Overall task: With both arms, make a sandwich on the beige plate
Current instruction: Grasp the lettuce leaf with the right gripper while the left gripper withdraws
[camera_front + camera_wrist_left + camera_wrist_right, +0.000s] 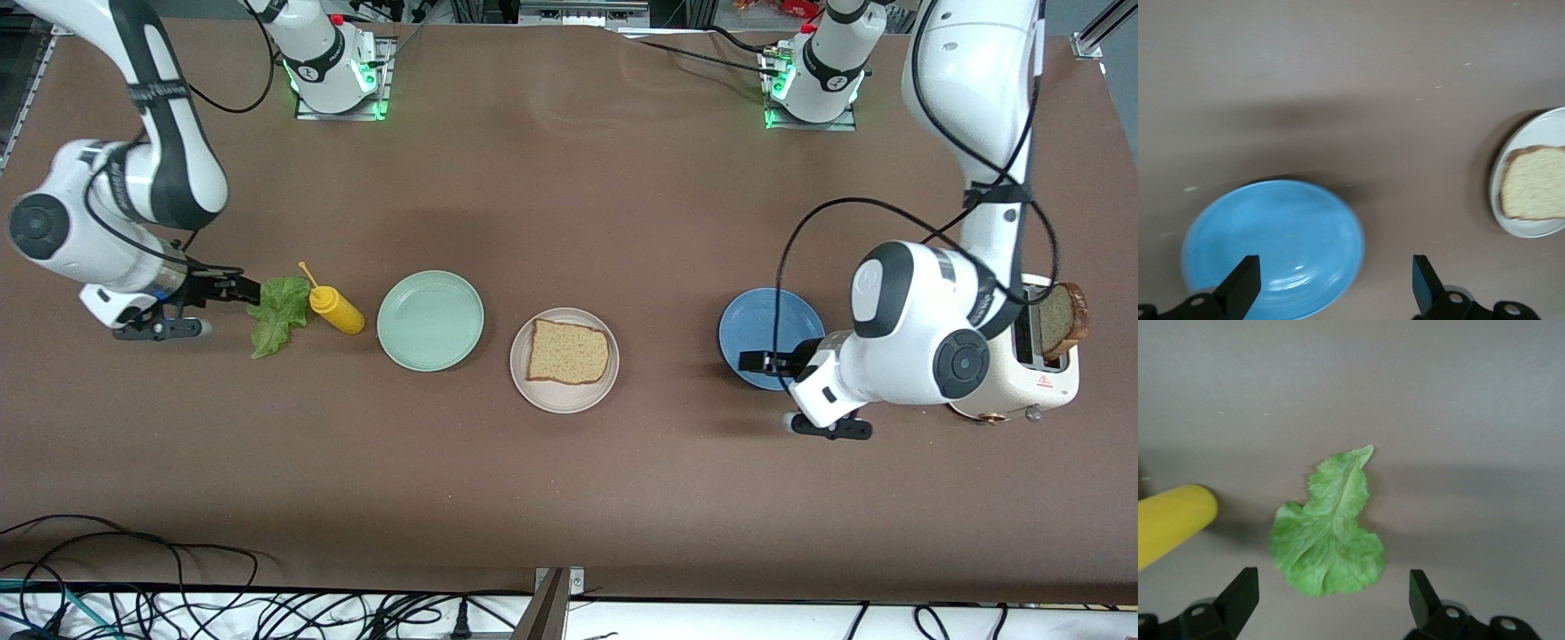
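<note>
Over the lettuce (1327, 533), right claw (1331, 600) gapes; left claw (1335, 283) gapes over blue plate (1271, 247).

Mustard bottle (336, 308); green plate (430, 321); blue plate (761, 322); toaster (1040, 373)

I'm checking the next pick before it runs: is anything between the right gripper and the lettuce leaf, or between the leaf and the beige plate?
Nothing sits between the open right gripper and the lettuce leaf. Toward the beige plate, though, a yellow mustard bottle lies right beside the leaf, then the mint-green plate; carrying the leaf over them should clear both.
</note>
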